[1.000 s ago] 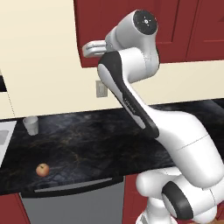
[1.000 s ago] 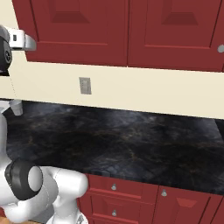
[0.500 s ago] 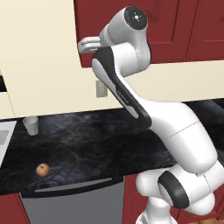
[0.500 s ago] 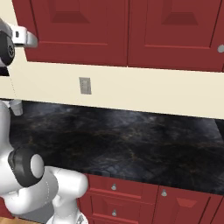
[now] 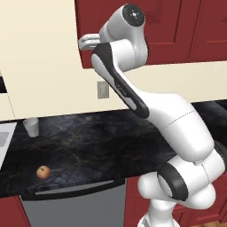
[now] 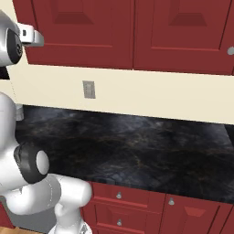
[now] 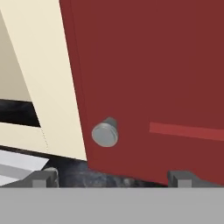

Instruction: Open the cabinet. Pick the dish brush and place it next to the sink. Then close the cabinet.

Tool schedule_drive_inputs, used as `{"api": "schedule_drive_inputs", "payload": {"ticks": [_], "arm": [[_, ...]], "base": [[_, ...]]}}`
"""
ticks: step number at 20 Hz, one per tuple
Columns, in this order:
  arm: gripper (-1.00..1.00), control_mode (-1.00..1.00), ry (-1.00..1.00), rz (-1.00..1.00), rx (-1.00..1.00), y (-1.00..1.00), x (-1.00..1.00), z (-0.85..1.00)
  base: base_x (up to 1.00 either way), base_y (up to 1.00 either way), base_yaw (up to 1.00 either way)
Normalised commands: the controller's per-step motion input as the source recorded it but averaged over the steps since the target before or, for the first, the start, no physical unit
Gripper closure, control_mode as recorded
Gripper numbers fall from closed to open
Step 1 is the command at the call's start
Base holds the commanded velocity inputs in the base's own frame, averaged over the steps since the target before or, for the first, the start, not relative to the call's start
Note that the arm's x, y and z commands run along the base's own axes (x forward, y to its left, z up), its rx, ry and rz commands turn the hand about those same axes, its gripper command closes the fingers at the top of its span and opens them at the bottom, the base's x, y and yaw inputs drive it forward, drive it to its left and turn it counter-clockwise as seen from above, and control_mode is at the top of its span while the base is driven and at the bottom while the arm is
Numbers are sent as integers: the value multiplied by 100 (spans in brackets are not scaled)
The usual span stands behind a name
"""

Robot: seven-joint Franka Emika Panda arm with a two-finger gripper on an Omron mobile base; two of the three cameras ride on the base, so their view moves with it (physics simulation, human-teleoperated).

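While the pincer (image 7: 109,178) is gaping wide below the cabinet (image 7: 153,78) knob (image 7: 105,133), an apple (image 5: 43,172) is sitting on the dark worktop (image 5: 97,142) under that cabinet.

The left base view looks from behind the arm toward the counter (image 5: 102,142). The right base view faces the same counter from the other side. The hand view is very near the cabinet (image 7: 153,74).

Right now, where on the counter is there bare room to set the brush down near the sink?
Bare black counter lies between the translucent cup and the apple, beside the sink's pale edge. A wider free stretch runs right of the apple toward the robot's arm. Only the strip by the sink holding cup and apple is busier.
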Motion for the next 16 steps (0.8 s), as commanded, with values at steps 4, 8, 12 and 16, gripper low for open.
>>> {"api": "schedule_drive_inputs", "payload": {"ticks": [4,8,12,16], "arm": [[-100,-100,0,0,0,0,38,0],[-100,-100,0,0,0,4,35,0],[-100,-100,0,0,0,8,20,0],[-100,-100,0,0,0,17,1,0]], "base": [[0,0,0],[0,0,0],[0,0,0],[0,0,0]]}}
